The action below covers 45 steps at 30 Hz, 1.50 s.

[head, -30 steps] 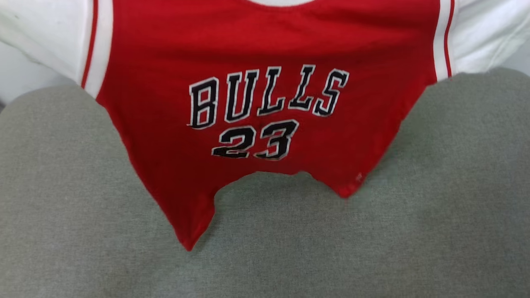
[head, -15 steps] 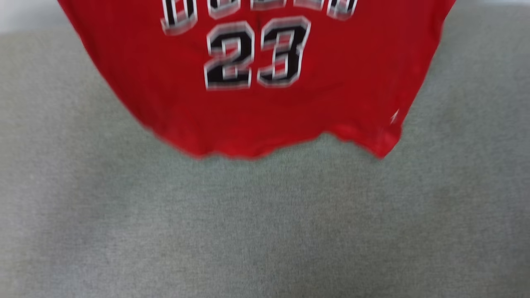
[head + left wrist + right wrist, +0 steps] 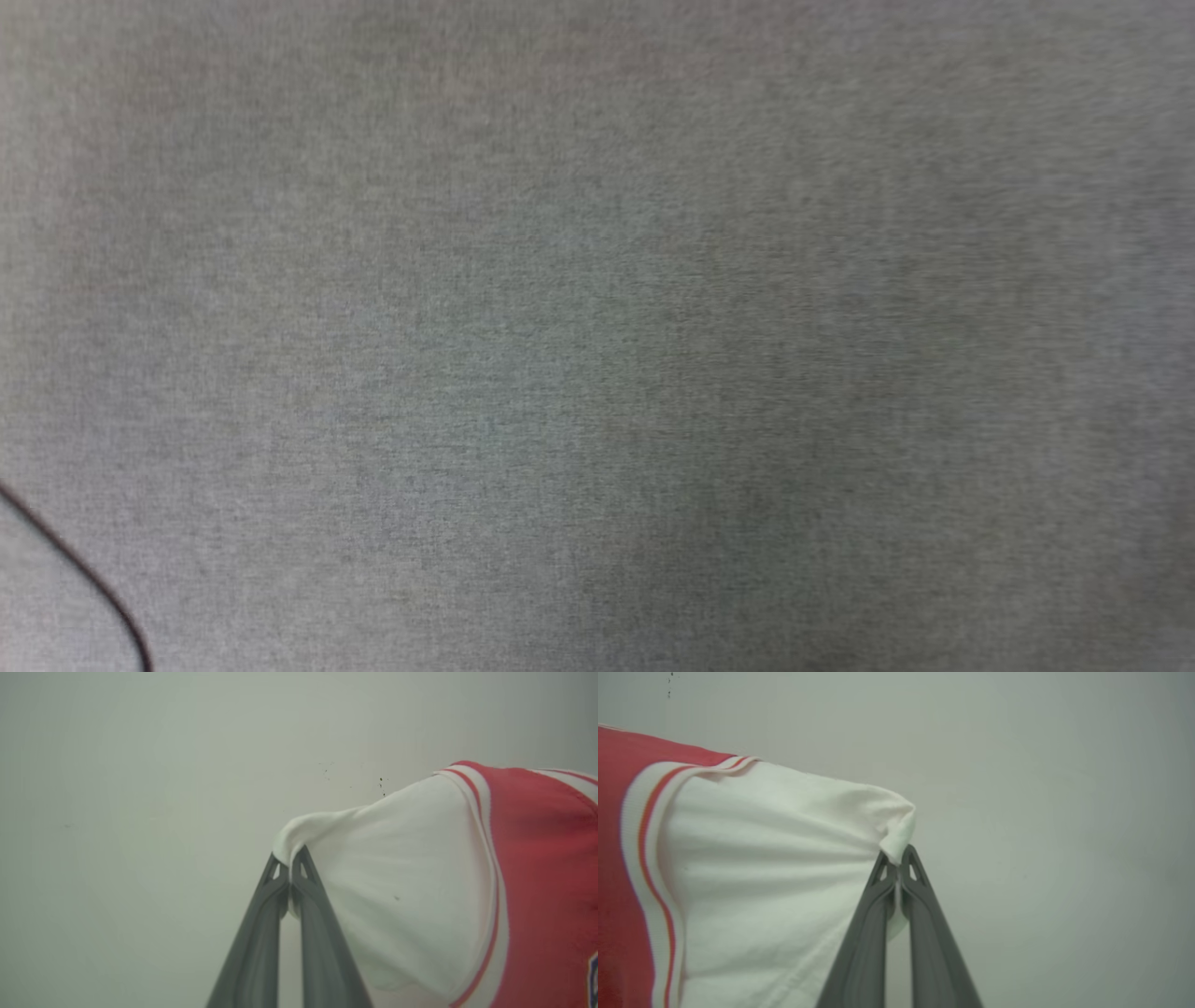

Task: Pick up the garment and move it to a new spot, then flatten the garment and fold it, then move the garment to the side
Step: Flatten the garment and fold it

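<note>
The garment (image 3: 420,896) is a red jersey with white short sleeves and red-white striped trim. In the left wrist view my left gripper (image 3: 290,858) is shut on the tip of one white sleeve, with the red body stretching off to the right. My right gripper (image 3: 899,855) pinches the tip of the other white sleeve of the garment (image 3: 775,868), and there the red body runs off to the left. The cloth hangs taut in front of a pale wall. The lettering and number are almost entirely out of view.
A grey fabric surface (image 3: 597,336) spreads across the head view. A thin dark cable (image 3: 84,569) curves over its lower left corner. A plain pale wall (image 3: 140,788) stands behind both grippers.
The red jersey slid up and out of the head view, and grey fabric now covers it. The whole picture shifted, so the camera has moved as well.
</note>
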Motion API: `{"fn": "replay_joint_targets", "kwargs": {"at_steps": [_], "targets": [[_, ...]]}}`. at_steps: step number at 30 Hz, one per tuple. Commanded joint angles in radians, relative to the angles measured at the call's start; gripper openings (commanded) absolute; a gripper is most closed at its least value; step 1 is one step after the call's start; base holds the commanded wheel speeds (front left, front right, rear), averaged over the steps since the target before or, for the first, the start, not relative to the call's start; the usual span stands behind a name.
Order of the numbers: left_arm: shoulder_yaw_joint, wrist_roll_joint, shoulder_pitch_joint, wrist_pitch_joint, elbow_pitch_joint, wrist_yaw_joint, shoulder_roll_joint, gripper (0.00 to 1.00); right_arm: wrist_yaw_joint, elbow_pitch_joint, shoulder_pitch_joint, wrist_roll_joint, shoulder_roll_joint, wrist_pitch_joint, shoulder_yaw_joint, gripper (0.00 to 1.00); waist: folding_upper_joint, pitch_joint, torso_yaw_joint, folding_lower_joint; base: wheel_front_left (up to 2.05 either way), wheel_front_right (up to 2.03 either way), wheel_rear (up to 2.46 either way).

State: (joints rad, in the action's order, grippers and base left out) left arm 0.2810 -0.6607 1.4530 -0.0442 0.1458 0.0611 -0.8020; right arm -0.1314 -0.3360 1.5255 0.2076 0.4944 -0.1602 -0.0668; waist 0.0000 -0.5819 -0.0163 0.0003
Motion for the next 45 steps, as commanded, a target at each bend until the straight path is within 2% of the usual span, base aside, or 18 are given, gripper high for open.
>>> {"fn": "replay_joint_targets", "kwargs": {"at_steps": [1, 5, 6, 12, 19, 25, 31, 36, 39, 45], "targets": [[0.007, 0.012, 0.052, -0.034, 0.044, -0.012, 0.021, 0.00, 0.001, -0.041, 0.042, -0.026, -0.011, 0.032, 0.019, 0.00, 0.0000, -0.042, -0.030, -0.0003, 0.00, 0.00, 0.00], [0.039, 0.029, 0.102, -0.099, 0.145, -0.043, 0.082, 0.00, 0.001, -0.138, 0.078, -0.078, -0.037, 0.079, 0.026, 0.00, 0.0000, -0.065, -0.049, -0.0003, 0.00, 0.00, 0.00], [0.072, 0.040, 0.076, -0.162, 0.224, -0.068, 0.137, 0.00, 0.001, -0.220, 0.047, -0.110, -0.055, 0.130, 0.016, 0.00, 0.0000, -0.065, -0.063, -0.0003, 0.00, 0.00, 0.00], [0.109, 0.050, -0.053, -0.215, 0.300, -0.093, 0.226, 0.00, 0.001, -0.308, -0.075, -0.097, -0.082, 0.197, 0.016, 0.00, 0.0000, -0.035, -0.075, -0.0003, 0.00, 0.00, 0.00], [0.128, 0.071, -0.303, -0.222, 0.314, -0.120, 0.296, 0.00, 0.001, -0.318, -0.302, -0.013, -0.069, 0.240, -0.039, 0.00, 0.0000, 0.045, -0.072, -0.0003, 0.00, 0.00, 0.00], [0.129, 0.120, -0.605, -0.223, 0.248, -0.112, 0.351, 0.00, 0.001, -0.276, -0.565, 0.098, -0.044, 0.231, -0.105, 0.00, 0.0000, 0.159, -0.070, -0.0003, 0.00, 0.00, 0.00], [0.111, 0.129, -0.858, -0.222, 0.234, -0.111, 0.370, 0.00, 0.001, -0.184, -0.816, 0.207, -0.001, 0.204, -0.162, 0.00, 0.0000, 0.274, -0.070, -0.0003, 0.00, 0.00, 0.00], [0.084, 0.111, -1.033, -0.222, 0.240, -0.123, 0.342, 0.00, 0.001, -0.099, -1.001, 0.289, 0.048, 0.174, -0.211, 0.00, 0.0000, 0.358, -0.062, -0.0003, 0.00, 0.00, 0.00], [0.076, 0.100, -1.119, -0.222, 0.241, -0.128, 0.321, 0.00, 0.001, -0.057, -1.092, 0.284, 0.101, 0.160, -0.258, 0.00, 0.0000, 0.390, -0.054, -0.0003, 0.00, 0.00, 0.00], [0.080, 0.094, -1.244, -0.208, 0.230, -0.122, 0.268, 0.00, 0.001, -0.008, -1.218, 0.340, 0.161, 0.133, -0.290, 0.00, 0.0000, 0.437, -0.039, -0.0003, 0.00, 0.00, 0.00]]}}
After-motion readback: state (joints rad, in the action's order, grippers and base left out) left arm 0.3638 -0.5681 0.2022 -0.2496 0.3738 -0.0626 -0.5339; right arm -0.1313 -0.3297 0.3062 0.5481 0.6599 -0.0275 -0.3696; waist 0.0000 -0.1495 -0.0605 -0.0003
